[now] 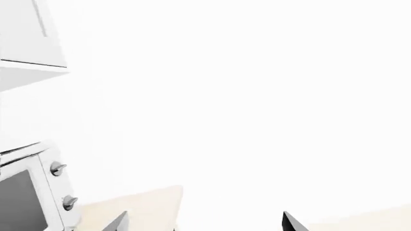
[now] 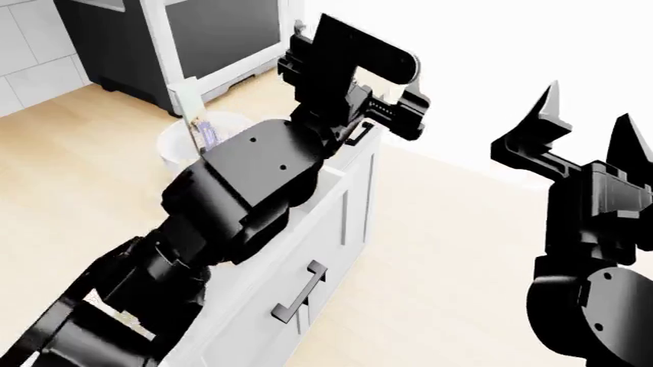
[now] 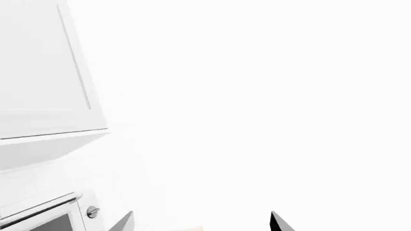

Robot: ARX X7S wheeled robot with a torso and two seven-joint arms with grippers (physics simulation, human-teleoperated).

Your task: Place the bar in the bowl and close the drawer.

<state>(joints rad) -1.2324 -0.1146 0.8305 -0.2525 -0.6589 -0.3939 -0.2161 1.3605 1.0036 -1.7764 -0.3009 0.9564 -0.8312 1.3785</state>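
Observation:
In the head view the bar [image 2: 203, 131], purple-blue with a pale cream end, stands upright in the white bowl [image 2: 176, 149] on the beige counter. My left arm [image 2: 255, 176] reaches over the counter edge just right of the bowl. My left gripper [image 1: 205, 224] is open and empty, facing a white wall. My right gripper [image 2: 589, 113] is open and empty, raised well right of the cabinet; it also shows in the right wrist view [image 3: 200, 224]. White drawer fronts [image 2: 342, 218] show below my left arm. No drawer inside shows, and I cannot tell whether the drawer is open or shut.
A narrow front with a short black handle [image 2: 300, 290] is low on the cabinet. A dark appliance with a white frame [image 2: 209, 34] stands behind the bowl. A toaster oven with knobs [image 1: 35, 192] and an upper cabinet [image 3: 45, 72] are near the wall.

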